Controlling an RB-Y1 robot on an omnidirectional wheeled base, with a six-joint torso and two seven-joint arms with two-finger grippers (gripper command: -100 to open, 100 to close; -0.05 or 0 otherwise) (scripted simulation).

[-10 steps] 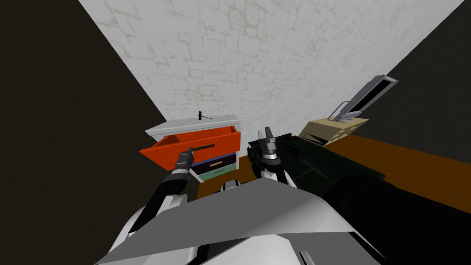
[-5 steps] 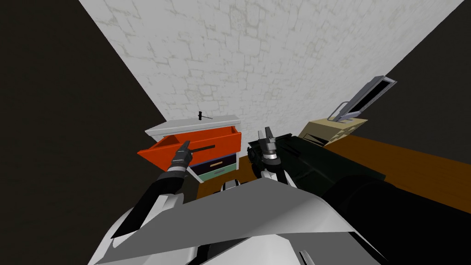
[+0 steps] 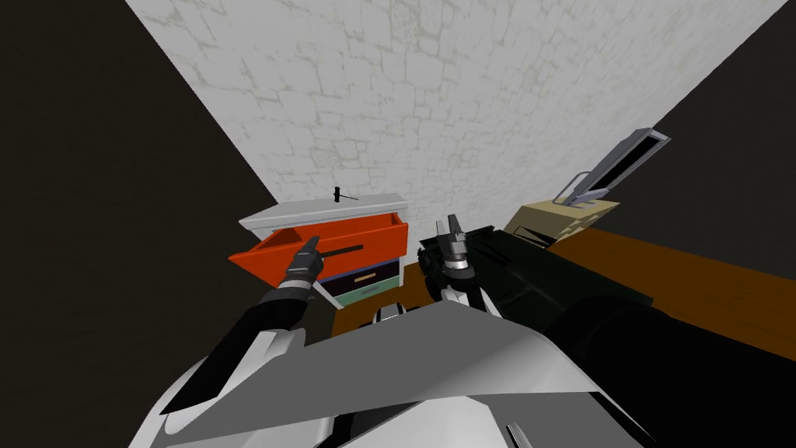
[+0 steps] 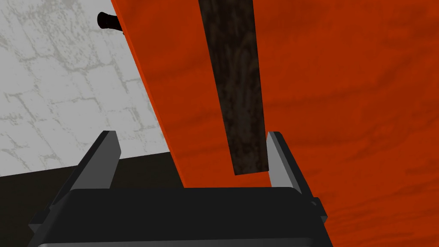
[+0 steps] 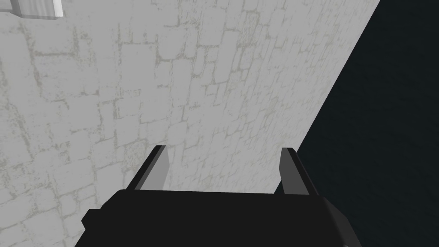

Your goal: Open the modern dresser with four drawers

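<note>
Head view: the dresser [image 3: 326, 210], white-topped, stands against the pale stone-patterned wall [image 3: 435, 101], at 9 o'clock from the right tool [image 3: 451, 227]. Its orange top drawer [image 3: 342, 233] is drawn well out. A dark purple drawer [image 3: 364, 274] and a teal drawer [image 3: 370, 290] sit closed below it at 6 o'clock. A dark bar handle [image 3: 347, 250] crosses the orange front, and the left tool [image 3: 312, 246] sits at the handle's 8 o'clock end. Left wrist view: the left tool [image 4: 190, 135] is spread wide and grips nothing. The handle's [image 4: 235, 85] end lies between its fingers, close against one of them. A small black object [image 3: 338, 194] stands on the dresser top at 12 o'clock. Right wrist view: the right tool [image 5: 225, 149] is raised, open and empty. A dark area [image 3: 684, 280] extends toward 3 o'clock.
</note>
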